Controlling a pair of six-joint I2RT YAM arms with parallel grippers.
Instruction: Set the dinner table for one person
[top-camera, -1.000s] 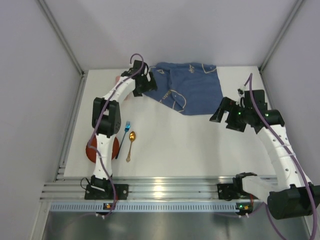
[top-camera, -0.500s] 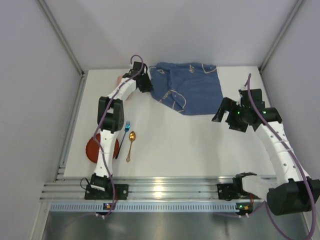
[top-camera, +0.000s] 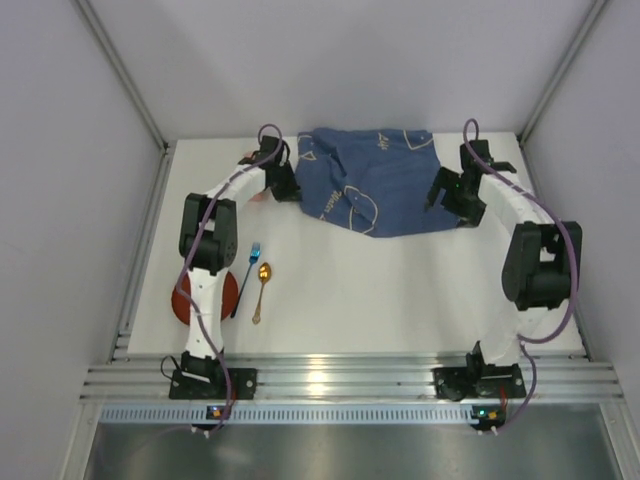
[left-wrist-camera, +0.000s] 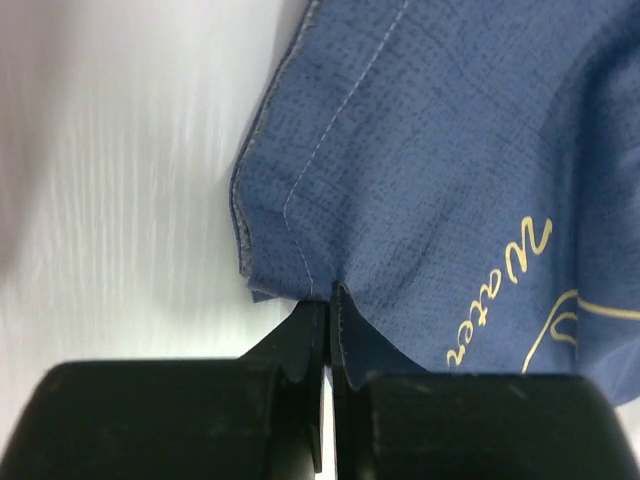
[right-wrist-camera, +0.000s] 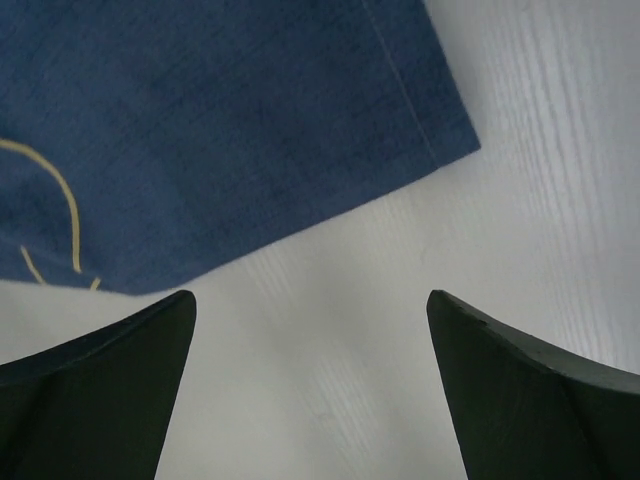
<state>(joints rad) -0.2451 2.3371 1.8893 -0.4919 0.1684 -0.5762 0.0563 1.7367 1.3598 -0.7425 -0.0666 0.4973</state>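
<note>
Dark blue cloth mat (top-camera: 375, 180), gold line drawings

**One readable word, on the cloth**

Left wrist view: gold cursive word on the blue cloth (left-wrist-camera: 450, 150), reads "Water" (left-wrist-camera: 497, 290), running sideways, its tail ending near the gripper's right finger. Top view: gold marks on the same cloth too small to read.

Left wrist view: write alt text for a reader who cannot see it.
The left gripper, shut tight, pinches the hemmed edge of a gold-lettered blue cloth mat. The mat lies on the white tabletop, which shows bare on the left of the picture.
</note>
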